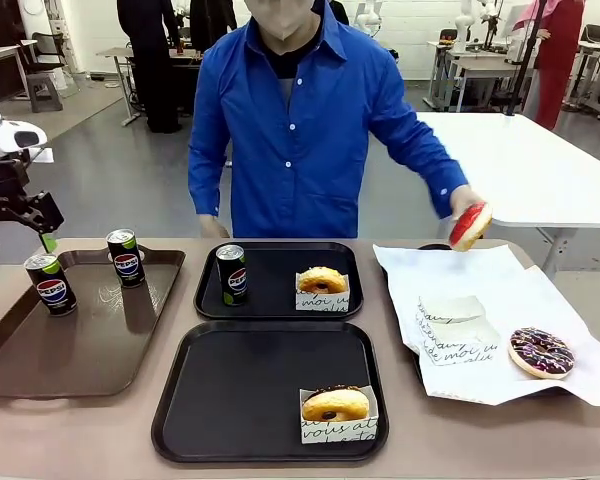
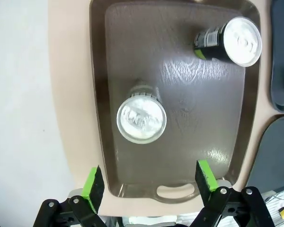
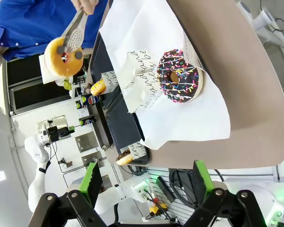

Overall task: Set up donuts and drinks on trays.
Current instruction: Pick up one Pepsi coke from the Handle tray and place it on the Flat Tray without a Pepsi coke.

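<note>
Left gripper [image 2: 149,178]: fingers spread wide, empty, above handle end of brown tray [image 1: 80,340]. On that tray, upright: can [image 1: 50,283], second can [image 1: 127,257]. Far black tray [image 1: 275,300]: third can [image 1: 232,274], sleeved donut [image 1: 322,285]. Near black tray [image 1: 250,390]: second sleeved donut [image 1: 335,405], right front corner. White paper [image 1: 460,270]: empty sleeves [image 1: 455,330], sprinkled donut [image 1: 541,351]. Person's hand [image 1: 467,200]: red-iced donut [image 1: 470,226] held aloft, apparently in tongs [image 3: 78,23]. Right gripper [image 3: 146,176]: fingers apart, empty.
</note>
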You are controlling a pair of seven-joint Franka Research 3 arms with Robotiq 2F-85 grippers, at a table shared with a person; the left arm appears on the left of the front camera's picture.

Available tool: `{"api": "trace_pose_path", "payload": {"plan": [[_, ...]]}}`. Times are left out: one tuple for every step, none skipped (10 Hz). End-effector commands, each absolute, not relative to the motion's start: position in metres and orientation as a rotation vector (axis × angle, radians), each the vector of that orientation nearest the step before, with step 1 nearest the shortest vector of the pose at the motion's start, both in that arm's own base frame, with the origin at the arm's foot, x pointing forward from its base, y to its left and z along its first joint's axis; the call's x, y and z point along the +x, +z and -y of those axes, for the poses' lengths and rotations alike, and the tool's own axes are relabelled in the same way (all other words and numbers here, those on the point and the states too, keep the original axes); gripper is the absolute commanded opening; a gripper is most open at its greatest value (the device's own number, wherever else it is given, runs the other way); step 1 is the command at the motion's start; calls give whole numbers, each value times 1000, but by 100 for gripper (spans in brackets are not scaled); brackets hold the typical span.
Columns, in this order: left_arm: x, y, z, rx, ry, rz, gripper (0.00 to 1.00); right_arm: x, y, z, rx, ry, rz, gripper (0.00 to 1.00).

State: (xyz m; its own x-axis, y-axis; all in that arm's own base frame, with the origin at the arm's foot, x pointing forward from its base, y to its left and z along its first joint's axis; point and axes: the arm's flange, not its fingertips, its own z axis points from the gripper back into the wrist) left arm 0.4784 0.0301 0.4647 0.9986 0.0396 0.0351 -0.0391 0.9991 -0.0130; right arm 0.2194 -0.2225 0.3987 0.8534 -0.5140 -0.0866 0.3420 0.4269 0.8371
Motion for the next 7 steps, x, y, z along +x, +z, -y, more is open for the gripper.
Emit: {"api": "trace_pose_path", "payload": {"plan": [[473, 468, -28, 2, 38, 19, 100, 220, 399, 223, 1013, -535, 199, 100], [473, 468, -28, 2, 38, 19, 100, 220, 399, 223, 1013, -535, 199, 100], [473, 468, -28, 2, 38, 19, 100, 220, 399, 223, 1013, -535, 199, 100], [473, 468, -28, 2, 38, 19, 100, 220, 399, 223, 1013, -535, 199, 100], [473, 468, -28, 2, 38, 19, 100, 220, 399, 223, 1013, -535, 199, 100], [476, 465, -29, -13, 35, 24, 100, 220, 399, 223, 1013, -535, 199, 100], [489, 457, -28, -20, -34, 75, 100, 220, 399, 223, 1013, -535, 199, 100]]}}
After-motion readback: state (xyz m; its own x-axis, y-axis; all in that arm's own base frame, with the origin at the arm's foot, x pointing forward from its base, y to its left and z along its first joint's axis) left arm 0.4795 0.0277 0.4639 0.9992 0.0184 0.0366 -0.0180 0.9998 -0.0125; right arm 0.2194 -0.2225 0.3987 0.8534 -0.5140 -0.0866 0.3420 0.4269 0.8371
